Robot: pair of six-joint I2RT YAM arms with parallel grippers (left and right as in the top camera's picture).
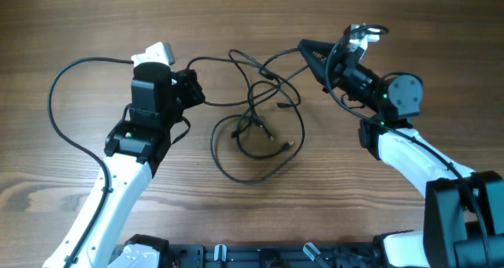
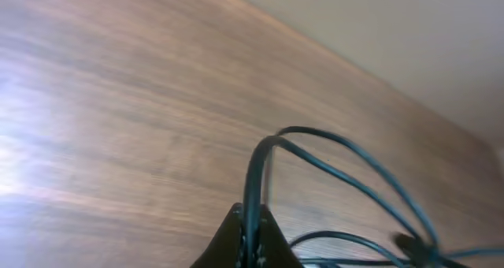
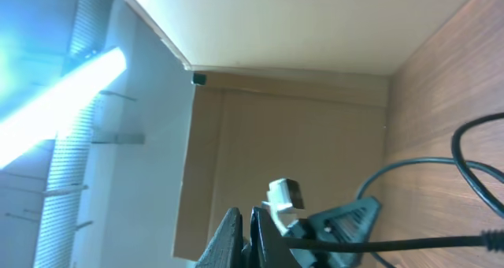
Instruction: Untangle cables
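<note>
Wood grain runs across the whole table (image 1: 71, 31), and the cables (image 1: 260, 122) lie at its centre as a loose black tangle of overlapping loops, with small plugs resting inside the widest loop.

From the tangle, the left gripper (image 1: 197, 91) sits at about 10 o'clock. Its fingers are pressed together on one strand, which in the left wrist view rises from between the tips and arches away toward the rest of the bundle. The right gripper (image 1: 305, 47) sits at about 2 o'clock. Its fingers are also pinched tight on a strand, with the left arm's white camera mount showing behind the tips.

Open wood spreads from 10 to 12 o'clock beyond the tangle, and again from 4 to 6 o'clock in front of it. At far 9 o'clock a thick arm wire (image 1: 53, 102) bows out in a wide loop over the wood. The rig's dark base (image 1: 260, 256) lines the near edge at 6 o'clock. In both wrist views the table's far edge is near, meeting a pale wall behind it.
</note>
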